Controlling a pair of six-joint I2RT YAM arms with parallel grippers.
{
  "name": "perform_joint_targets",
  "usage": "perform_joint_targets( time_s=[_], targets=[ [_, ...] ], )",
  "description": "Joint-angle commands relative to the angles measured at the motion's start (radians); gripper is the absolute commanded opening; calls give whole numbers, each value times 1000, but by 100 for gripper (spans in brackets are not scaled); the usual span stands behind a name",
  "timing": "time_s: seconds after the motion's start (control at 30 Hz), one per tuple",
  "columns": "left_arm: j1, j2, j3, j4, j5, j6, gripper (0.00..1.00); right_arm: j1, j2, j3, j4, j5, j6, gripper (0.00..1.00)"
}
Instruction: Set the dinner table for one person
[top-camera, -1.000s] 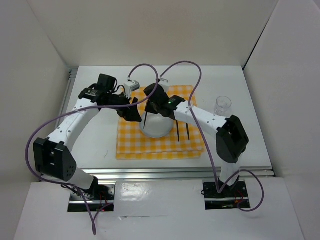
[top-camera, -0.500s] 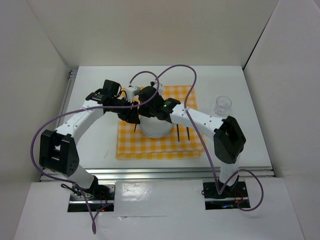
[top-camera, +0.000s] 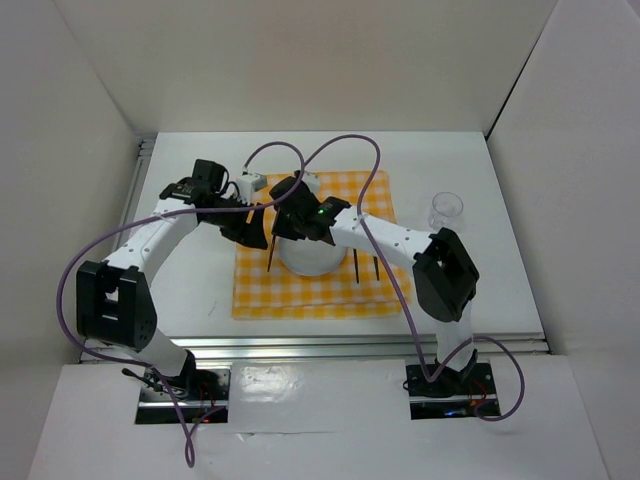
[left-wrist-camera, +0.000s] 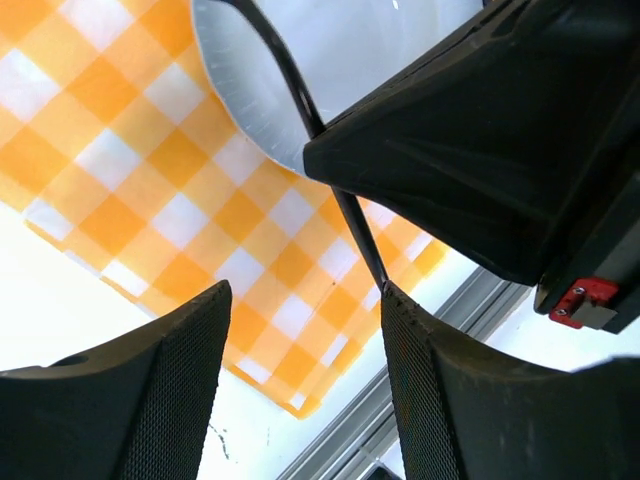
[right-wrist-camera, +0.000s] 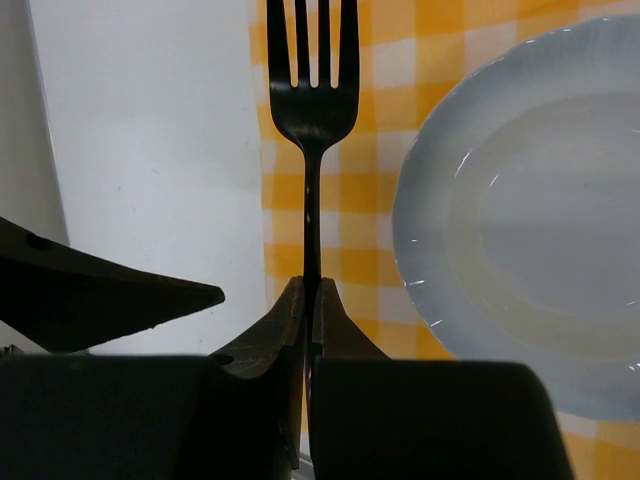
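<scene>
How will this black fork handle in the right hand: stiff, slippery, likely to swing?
Probably stiff: the fork runs straight though the right hand pinches only its thin handle. Its glossy finish suggests it could slip or pivot in that narrow pinch. Being flat, it should not roll on the cloth.

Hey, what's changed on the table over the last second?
The right gripper, shut on the fork, has moved a little left. The left gripper, open, shifted slightly left. Plate, cloth, glass and the two dark utensils right of the plate stayed put.
</scene>
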Motion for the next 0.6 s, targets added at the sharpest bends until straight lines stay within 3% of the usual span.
perform_joint_targets(
  time_s=[0.0,0.23,0.3,0.33,0.4,0.57],
  targets=[
    [0,-19,3,-22,77,40,68,11,-32,18,32,-14,20,0],
    [0,44,3,-33,190,49,67,20,-77,-19,63,-23,42,0],
    [0,56,3,-22,180,38,63,20,-68,-19,63,-34,51,0],
    [0,65,3,-22,179,29,55,20,-58,-10,54,-46,62,0],
    [0,76,3,-13,160,29,49,20,-58,-10,41,-46,71,0],
    [0,96,-6,-4,150,20,51,20,-67,-19,53,-57,71,0]
  ],
)
